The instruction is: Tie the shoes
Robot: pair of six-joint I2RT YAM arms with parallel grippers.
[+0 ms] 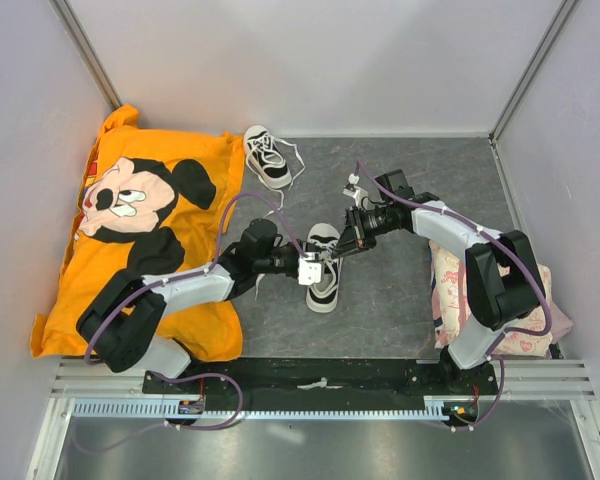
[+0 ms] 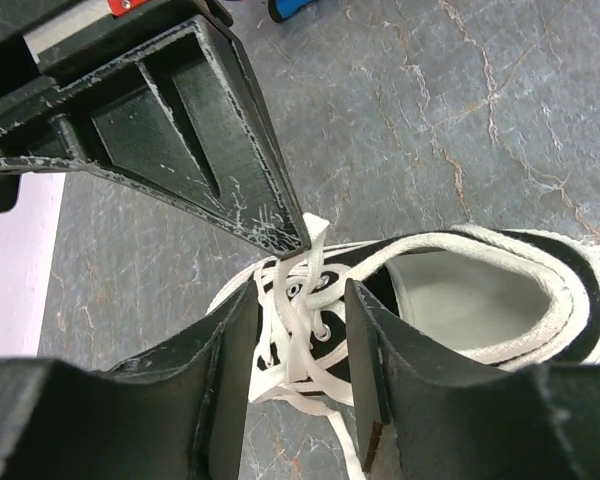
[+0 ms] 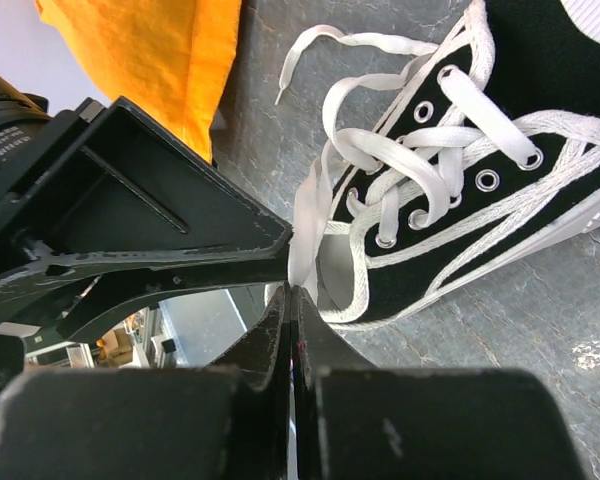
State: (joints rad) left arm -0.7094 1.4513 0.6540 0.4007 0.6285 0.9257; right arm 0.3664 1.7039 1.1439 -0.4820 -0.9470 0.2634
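One black sneaker (image 1: 323, 272) with white laces lies in the middle of the grey table. The other sneaker (image 1: 267, 155) lies at the back beside the orange cloth. My right gripper (image 1: 342, 245) is over the near shoe's laces. In the right wrist view it (image 3: 293, 292) is shut on a white lace (image 3: 306, 215) pulled up from the shoe (image 3: 500, 215). My left gripper (image 1: 310, 268) comes in from the left. In the left wrist view it (image 2: 302, 315) is open, with loose laces (image 2: 292, 335) between its fingers, above the shoe (image 2: 480, 290).
An orange Mickey Mouse cloth (image 1: 150, 230) covers the left of the table under my left arm. A pink patterned cloth (image 1: 450, 290) lies at the right by my right arm's base. Walls close the table at the back and sides.
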